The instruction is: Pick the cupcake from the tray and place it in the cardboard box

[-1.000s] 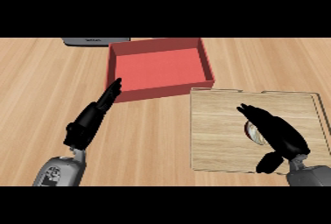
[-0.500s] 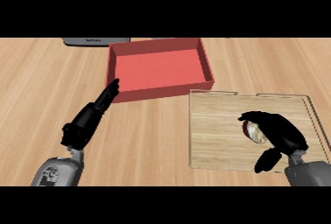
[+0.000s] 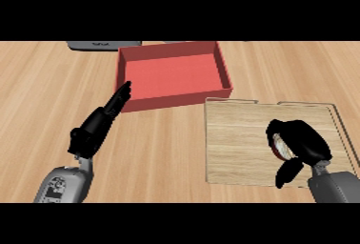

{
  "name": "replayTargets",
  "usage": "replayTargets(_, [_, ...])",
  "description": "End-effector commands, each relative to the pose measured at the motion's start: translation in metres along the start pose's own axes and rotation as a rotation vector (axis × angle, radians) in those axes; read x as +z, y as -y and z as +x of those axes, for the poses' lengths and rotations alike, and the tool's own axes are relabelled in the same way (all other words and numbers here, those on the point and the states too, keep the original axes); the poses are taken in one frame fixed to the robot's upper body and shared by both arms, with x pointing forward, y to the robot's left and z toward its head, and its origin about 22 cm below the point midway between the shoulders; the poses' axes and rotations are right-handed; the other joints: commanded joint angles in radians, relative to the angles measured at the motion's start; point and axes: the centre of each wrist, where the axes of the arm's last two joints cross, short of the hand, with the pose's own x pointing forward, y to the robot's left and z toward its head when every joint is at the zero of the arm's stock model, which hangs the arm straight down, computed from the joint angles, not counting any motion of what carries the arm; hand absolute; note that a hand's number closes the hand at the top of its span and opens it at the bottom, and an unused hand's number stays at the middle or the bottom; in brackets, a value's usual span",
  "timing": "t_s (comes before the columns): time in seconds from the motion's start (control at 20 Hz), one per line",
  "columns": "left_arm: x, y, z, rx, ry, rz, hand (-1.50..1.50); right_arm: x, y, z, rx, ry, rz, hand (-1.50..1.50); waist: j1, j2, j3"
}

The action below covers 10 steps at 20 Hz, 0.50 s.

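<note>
A: Nearest first, by the table's [image 3: 162, 157] near right corner. Closed yet?

B: Closed. Right hand [image 3: 304, 143] curled round the cupcake [image 3: 279, 145], fingers wrapped over the top, thumb hanging down on the near side. Stood spread above it a second ago, half folded a moment after, now drawn in around it.

A: Off the tray [image 3: 235, 143]?

B: Cannot tell. Looks to sit on the wood in the tray's right half, where it was, mostly hidden, only a pale sliver with a dark red rim showing at the left of the palm.

A: So: grasp likely made, lift not yet begun.

B: Reads that way. Next calls for raising it straight up, over the tray's low rim, then carrying it left and away toward the far edge.

A: And the other side?

B: Left hand [image 3: 98, 126] near the middle left of the table, fingers straight and pressed together, holding nothing, tips close by the near left corner of the cardboard box [image 3: 175, 99]. Has barely shifted in the last second.

A: Box itself?

B: Red, open on top, nothing seen inside, just beyond the tray's far left corner. Behind it, at the far edge, a grey object [image 3: 102, 45], cut off and hard to name.

A: Risk?

B: Possibly clipping the box's near wall on a low carry.
</note>
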Motion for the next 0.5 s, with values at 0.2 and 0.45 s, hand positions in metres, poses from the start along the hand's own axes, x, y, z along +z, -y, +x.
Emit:
replayTargets(0.2, [-0.007,0.004,0.008,0.003,0.009,-0.036,0.0,-0.04,-0.004,0.185,0.058,0.136,-0.119,1.5,0.047,0.012,0.015])
replayTargets(0.45, [-0.006,0.006,0.004,0.009,0.008,-0.048,0.0,-0.04,0.013,0.243,0.12,0.114,-0.274,1.5,0.061,0.014,0.017])
